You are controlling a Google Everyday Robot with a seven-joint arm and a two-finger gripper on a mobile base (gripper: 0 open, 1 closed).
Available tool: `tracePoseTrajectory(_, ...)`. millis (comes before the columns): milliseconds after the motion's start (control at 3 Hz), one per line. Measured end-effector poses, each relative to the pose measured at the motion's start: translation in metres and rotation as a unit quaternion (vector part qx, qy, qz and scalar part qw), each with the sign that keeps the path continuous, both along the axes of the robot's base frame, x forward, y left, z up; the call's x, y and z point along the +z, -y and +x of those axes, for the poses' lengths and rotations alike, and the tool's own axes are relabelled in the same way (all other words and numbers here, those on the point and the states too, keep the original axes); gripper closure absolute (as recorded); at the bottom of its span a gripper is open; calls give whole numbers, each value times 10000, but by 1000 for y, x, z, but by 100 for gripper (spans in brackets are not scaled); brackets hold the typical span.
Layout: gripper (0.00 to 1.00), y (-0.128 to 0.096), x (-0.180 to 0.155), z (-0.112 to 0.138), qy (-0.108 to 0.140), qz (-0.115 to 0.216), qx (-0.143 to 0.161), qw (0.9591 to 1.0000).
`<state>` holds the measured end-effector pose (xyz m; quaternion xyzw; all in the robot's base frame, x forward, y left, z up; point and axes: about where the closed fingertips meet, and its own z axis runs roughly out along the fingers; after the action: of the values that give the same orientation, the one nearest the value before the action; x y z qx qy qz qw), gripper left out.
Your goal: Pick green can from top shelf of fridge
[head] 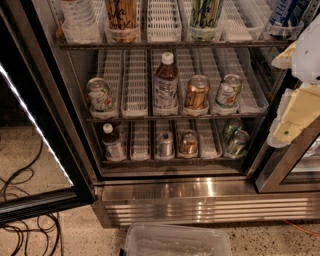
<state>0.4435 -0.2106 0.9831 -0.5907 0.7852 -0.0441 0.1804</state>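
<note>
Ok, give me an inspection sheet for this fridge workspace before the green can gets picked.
Surface: top shelf, a wire rack with white lane trays, at the upper edge of view.
Job's things: green can upright in a tray right of centre, its top cut off by the frame; fridge door open.
Clutter: tan-gold can and clear bottle on the same shelf; brown bottle and further cans on the racks below; clear plastic bin on the floor.
Grippers: hand at the right edge, level with the middle rack, apart from the green can.
Cables: dark cables looped on the floor at left.
Surroundings: speckled floor; another glass fridge door at right, orange cable on the floor.
</note>
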Motion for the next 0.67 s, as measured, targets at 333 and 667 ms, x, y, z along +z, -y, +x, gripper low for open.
tracePoseTrajectory(333, 0, -1, 20, 8, 505, 320, -327, 9977)
tracePoseTrajectory(667, 0, -10, 53, 21, 1143, 859, -344, 9891)
